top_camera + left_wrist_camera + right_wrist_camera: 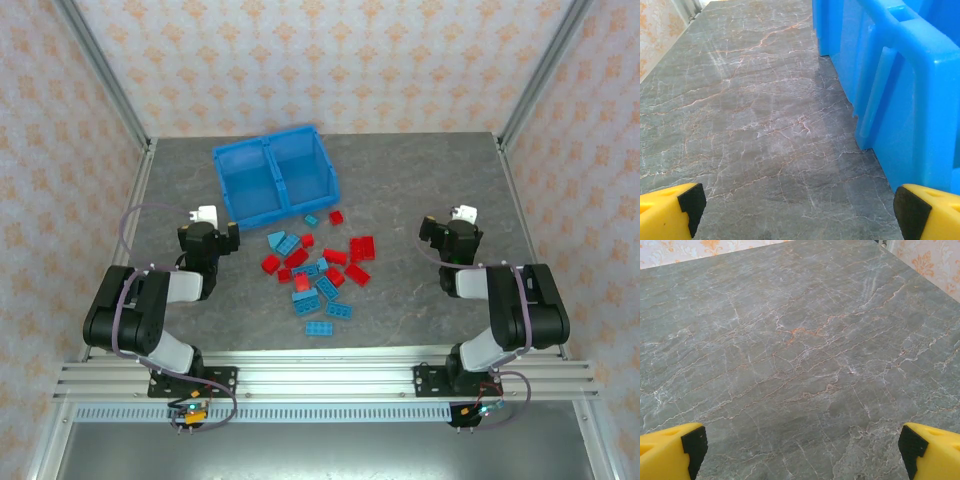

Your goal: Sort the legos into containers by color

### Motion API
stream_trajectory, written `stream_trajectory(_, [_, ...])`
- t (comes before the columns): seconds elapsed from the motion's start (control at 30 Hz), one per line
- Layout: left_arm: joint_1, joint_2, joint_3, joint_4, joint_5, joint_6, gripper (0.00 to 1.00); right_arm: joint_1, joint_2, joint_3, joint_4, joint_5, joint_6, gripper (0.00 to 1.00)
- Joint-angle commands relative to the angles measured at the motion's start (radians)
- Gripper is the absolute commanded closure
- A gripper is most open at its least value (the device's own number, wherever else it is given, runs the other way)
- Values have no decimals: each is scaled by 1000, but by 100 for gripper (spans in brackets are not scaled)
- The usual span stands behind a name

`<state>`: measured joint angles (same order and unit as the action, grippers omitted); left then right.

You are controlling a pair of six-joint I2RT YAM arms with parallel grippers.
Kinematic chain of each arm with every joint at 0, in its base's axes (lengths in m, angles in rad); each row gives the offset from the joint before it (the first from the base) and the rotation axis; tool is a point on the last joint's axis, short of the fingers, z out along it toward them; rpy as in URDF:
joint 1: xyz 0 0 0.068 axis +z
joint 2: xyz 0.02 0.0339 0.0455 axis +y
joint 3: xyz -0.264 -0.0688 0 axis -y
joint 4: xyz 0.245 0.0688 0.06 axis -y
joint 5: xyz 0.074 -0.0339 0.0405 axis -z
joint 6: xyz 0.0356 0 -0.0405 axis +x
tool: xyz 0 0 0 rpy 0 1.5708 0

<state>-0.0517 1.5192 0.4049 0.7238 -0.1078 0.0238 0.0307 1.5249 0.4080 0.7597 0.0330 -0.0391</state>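
Several small red and light blue legos [318,270] lie scattered on the grey table between the two arms, among them a red one [358,273] and a blue one [319,329]. The containers are the two compartments of a bright blue bin [272,172] at the back, and both look bare inside. My left gripper [210,228] [800,210] is open just left of the bin's near corner, whose outer wall [900,90] rises at its right. My right gripper [452,232] [802,450] is open over bare table, right of the pile. Nothing sits between either pair of yellow fingers [675,210] [675,450].
The marbled grey table [420,180] is framed by aluminium rails and patterned walls. Bare surface stretches left of the bin [740,100] and across the right half [800,340]. Both arm bases are bolted to the near rail [320,375].
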Motion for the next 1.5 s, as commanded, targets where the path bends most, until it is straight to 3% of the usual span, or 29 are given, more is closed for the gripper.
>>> stream_trajectory(0.0, [1, -19, 18, 26, 2, -10, 0, -5, -5, 17, 1, -8, -8, 1])
stream_trajectory(0.5, [1, -20, 21, 25, 2, -11, 0, -8, -31, 26, -22, -31, -16, 1])
stream_trajectory(0.6, [1, -20, 18, 26, 3, -10, 0, 15, -173, 104, -291, 100, 40, 1])
stream_trajectory(0.73, [2, -20, 19, 26, 3, -11, 0, 15, -378, 189, -655, 187, 334, 0])
stream_trajectory(0.83, [1, -19, 19, 26, 4, -10, 0, 22, -463, 273, -957, 12, 535, 3])
stream_trajectory(1.0, [-1, -31, 27, 7, 6, -3, 0, 145, -496, 365, -1226, -259, 552, 3])
stream_trajectory(1.07, [-27, -99, 72, -131, -11, 17, 0, 211, -468, 419, -1329, -323, 513, 3])
stream_trajectory(1.1, [-46, -149, 132, -286, -49, -6, 0, 246, -442, 450, -1392, -342, 487, 3])
stream_trajectory(1.13, [-57, -191, 191, -433, -75, -51, 0, 284, -415, 482, -1446, -353, 463, 3])
stream_trajectory(1.23, [-103, -311, 267, -666, -42, -179, 0, 393, -322, 562, -1549, -370, 393, 1])
stream_trajectory(1.47, [-271, -400, 423, -1178, 52, -475, 0, 526, -170, 669, -1535, -404, 367, 0])
